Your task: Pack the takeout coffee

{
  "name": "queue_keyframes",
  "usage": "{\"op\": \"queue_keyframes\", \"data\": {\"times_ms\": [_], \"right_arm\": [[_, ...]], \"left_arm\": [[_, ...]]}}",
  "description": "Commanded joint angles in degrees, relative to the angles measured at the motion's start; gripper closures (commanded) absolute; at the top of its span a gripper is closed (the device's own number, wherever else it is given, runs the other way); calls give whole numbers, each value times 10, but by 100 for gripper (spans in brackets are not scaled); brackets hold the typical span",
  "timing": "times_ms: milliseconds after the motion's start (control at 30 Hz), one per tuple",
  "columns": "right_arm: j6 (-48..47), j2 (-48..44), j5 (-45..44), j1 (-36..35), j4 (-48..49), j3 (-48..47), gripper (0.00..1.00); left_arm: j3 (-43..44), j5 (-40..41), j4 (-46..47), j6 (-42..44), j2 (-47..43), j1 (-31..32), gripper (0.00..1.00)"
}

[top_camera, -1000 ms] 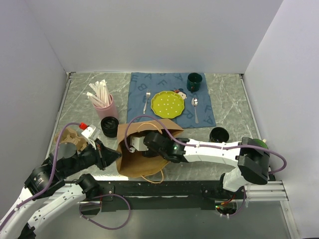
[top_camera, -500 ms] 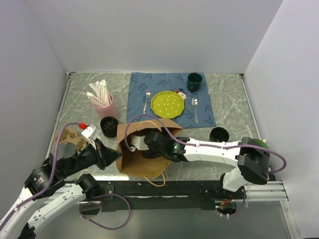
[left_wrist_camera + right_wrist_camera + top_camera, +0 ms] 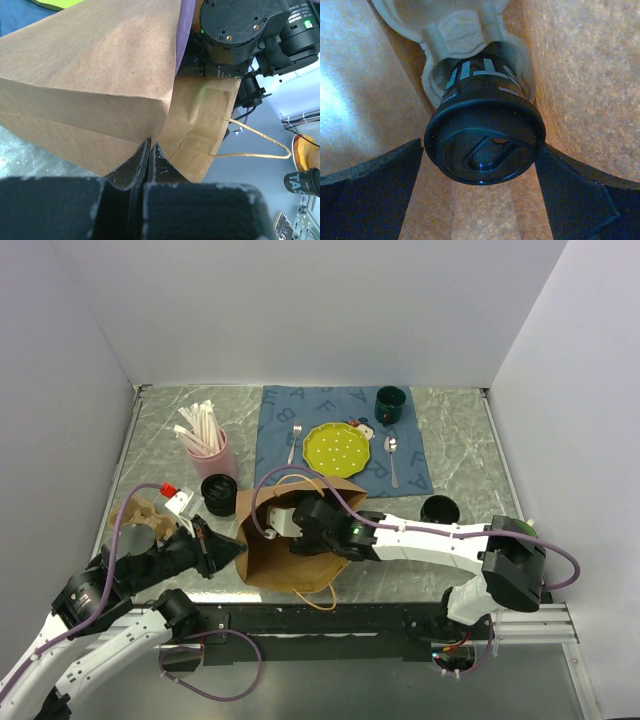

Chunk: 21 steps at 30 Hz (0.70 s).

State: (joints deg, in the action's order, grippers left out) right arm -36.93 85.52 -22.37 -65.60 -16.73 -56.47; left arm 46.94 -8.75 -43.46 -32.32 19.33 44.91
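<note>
White walls (image 3: 300,310) box a grey marbled table (image 3: 460,440). The left gripper's (image 3: 150,150) jaws pinch the paper bag's (image 3: 90,75) edge. Inside the bag, the takeout coffee (image 3: 485,135) sits in a pulp carrier (image 3: 462,25) between the right gripper's (image 3: 479,155) wide jaws.

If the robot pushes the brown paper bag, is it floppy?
Probably floppy: the paper bag shows creases and thin walls, and the left gripper pinches its edge, seemingly to keep it open. It likely feels light, yet the black lidded cup in its pulp carrier inside may weigh it down.
</note>
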Motion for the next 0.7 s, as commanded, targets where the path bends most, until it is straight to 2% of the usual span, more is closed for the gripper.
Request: {"op": "queue_keyframes", "data": {"times_ms": [0, 667], "right_arm": [[14, -23, -5, 11, -49, -22, 1], [27, -70, -7, 11, -81, -38, 0]], "left_arm": [[19, -21, 26, -13, 4, 1, 99], [27, -12, 36, -23, 26, 1, 99]]}}
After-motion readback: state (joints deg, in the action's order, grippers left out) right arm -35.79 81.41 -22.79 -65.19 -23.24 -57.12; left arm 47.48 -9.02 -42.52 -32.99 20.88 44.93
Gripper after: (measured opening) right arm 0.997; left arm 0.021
